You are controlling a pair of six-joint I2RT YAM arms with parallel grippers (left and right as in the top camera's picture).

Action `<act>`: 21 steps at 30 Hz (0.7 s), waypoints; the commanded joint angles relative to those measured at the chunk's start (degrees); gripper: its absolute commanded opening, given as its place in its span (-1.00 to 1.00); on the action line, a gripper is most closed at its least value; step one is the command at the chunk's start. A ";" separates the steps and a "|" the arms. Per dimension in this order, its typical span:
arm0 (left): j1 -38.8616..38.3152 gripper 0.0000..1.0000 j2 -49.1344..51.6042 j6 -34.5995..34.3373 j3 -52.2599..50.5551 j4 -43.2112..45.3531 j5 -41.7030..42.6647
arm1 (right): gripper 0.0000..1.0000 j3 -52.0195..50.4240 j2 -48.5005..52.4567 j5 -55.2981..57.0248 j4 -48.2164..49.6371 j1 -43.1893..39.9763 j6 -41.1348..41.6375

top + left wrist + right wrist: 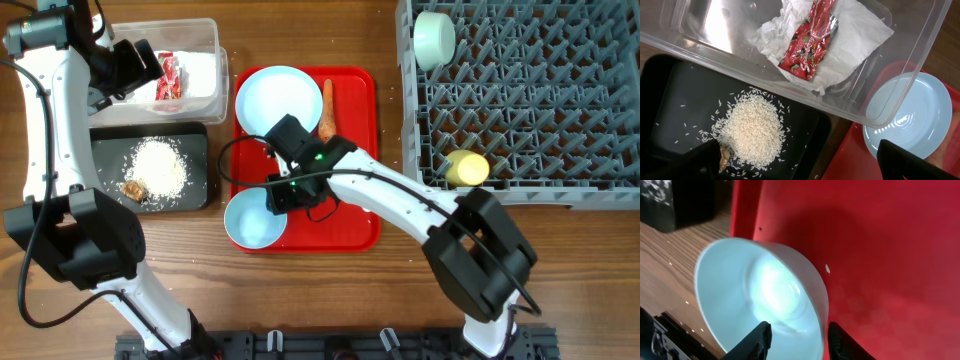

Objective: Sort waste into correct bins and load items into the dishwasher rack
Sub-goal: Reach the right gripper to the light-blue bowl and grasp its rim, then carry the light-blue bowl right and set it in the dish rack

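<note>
My left gripper (125, 70) (800, 167) is open and empty above the near edge of the clear tub (205, 30) (715, 55), which holds the crumpled white-and-red wrapper (170, 80) (810, 42). The black tray (195, 140) (670, 100) holds the rice (160, 165) (752, 132) and a brown scrap (133, 187) (724, 157). My right gripper (280, 192) (800, 332) is closing and straddles the rim of the pale blue bowl (250, 225) (755, 280), one finger inside and one outside. The plate (278, 98) (910, 115) and carrot (326, 108) lie on the red tray (355, 200) (880, 240). The spoon is out of view.
The grey dishwasher rack (520, 100) fills the right side, with the mint-green bowl (435, 38) at its back left and the yellow cup (466, 168) near its front edge. The blue bowl overhangs the red tray's front left corner.
</note>
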 commanded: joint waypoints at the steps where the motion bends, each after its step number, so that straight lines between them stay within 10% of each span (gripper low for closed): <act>1: -0.17 1.00 -0.92 -0.50 0.92 0.17 0.09 | -0.28 -0.31 2.29 -2.91 -0.42 -1.31 1.46; 7: -0.17 1.00 -0.92 -0.50 0.92 0.17 0.09 | -0.94 -0.31 2.29 -2.62 -0.57 -1.33 2.47; 21: -0.17 1.00 -0.92 -0.52 0.92 0.17 0.09 | -0.91 6.40 -3.48 11.96 -12.13 -7.78 -3.82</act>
